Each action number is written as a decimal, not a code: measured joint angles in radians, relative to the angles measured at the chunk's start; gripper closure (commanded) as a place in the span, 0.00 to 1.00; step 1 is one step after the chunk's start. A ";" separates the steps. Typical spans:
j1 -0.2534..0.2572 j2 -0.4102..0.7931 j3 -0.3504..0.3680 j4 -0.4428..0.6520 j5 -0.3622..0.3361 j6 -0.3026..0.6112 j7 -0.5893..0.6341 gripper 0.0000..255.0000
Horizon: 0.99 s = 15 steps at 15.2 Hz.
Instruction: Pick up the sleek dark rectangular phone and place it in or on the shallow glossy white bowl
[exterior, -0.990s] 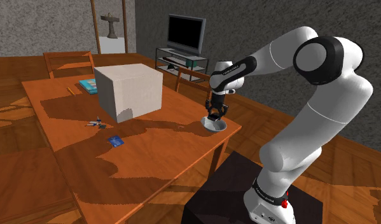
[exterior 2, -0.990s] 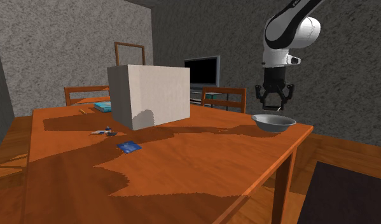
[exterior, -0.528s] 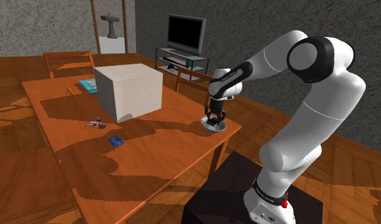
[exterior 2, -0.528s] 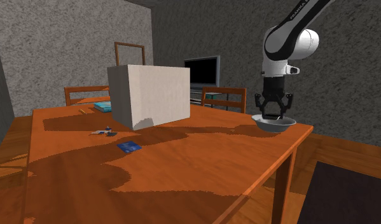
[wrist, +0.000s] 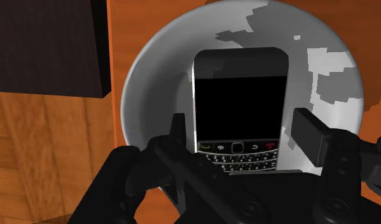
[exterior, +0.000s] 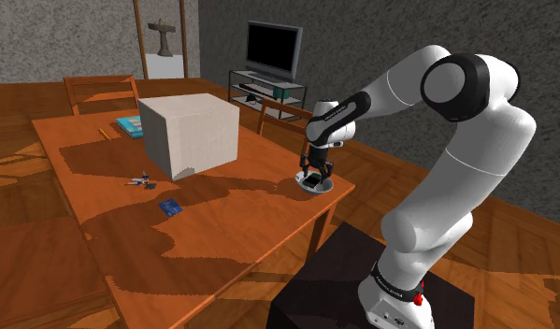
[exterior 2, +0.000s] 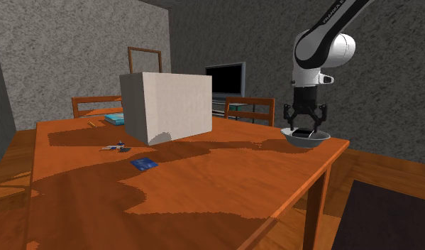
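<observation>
Looking along the wrist view, I see the gripper (wrist: 243, 130) with its fingers (wrist: 178, 130) spread wide, one on each side of the phone (wrist: 241, 102). A thin strip of bowl shows between each finger and the phone's edge, so I read it as not clasped. The phone is black, screen up, with its keypad end nearest the palm. It sits inside the white bowl (wrist: 144, 76), over the bowl's middle.

In the shoulder view the gripper (exterior: 313, 178) points straight down into the bowl (exterior: 323, 187), near the table (exterior: 222, 234) corner closest to the stand (exterior: 362, 290). I can't make out the phone there. In the second exterior view the gripper (exterior 2: 304, 131) hangs just over the bowl (exterior 2: 306, 140) at the table's (exterior 2: 218, 192) right corner. A dark shape between the fingertips is too small for me to call.

- White box (exterior: 189, 135) (exterior 2: 168, 105): mid-table, well apart from the bowl.
- Blue card (exterior: 171, 207) (exterior 2: 144, 164): flat on the table, in front of the box.
- Small metal clutter (exterior: 140, 181) (exterior 2: 115, 147): near the card.
- Blue book (exterior: 130, 126) (exterior 2: 115, 118): behind the box.
- Wooden chair (exterior: 100, 92): at the far side.
- TV (exterior: 272, 49) (exterior 2: 226, 78): against the grey wall.
</observation>
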 measured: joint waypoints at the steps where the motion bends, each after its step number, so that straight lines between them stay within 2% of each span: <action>1: 0.000 0.000 0.000 0.000 0.000 0.000 0.000 0.00; 5: 0.000 0.000 0.000 0.000 0.000 0.000 0.000 0.00; 10: 0.003 -0.070 0.001 0.052 0.011 -0.120 -0.010 0.00; 15: 0.004 -0.078 0.002 0.058 0.013 -0.135 -0.009 0.00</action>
